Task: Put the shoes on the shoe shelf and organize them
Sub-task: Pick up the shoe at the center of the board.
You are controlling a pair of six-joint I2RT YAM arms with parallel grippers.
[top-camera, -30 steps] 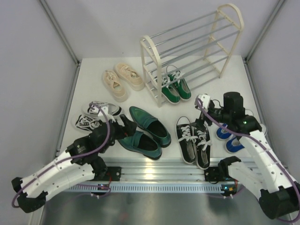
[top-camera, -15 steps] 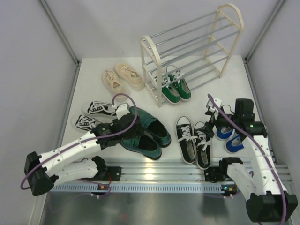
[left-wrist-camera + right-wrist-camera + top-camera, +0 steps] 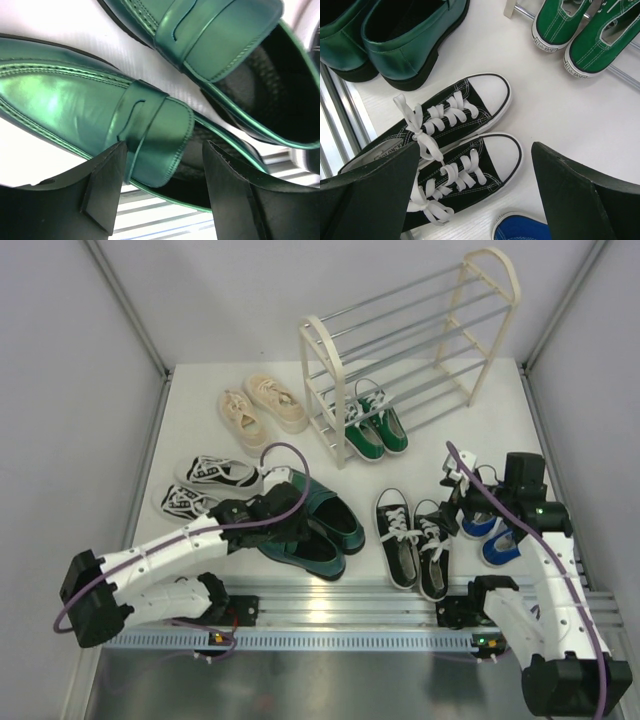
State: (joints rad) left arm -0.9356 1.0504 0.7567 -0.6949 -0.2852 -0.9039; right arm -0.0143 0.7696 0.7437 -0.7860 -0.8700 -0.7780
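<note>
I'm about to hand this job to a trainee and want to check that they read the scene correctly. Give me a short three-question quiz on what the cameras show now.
1. True or false: the green canvas sneakers are the only pair in the shoe shelf.
2. Which shoe does the left gripper straddle? A a dark green loafer; B a striped sneaker; C a cream sneaker.
3. Fill in: the right gripper hovers open above the ___ canvas sneakers.

Key: 1 true; 2 A; 3 black, the black canvas sneakers.
</note>
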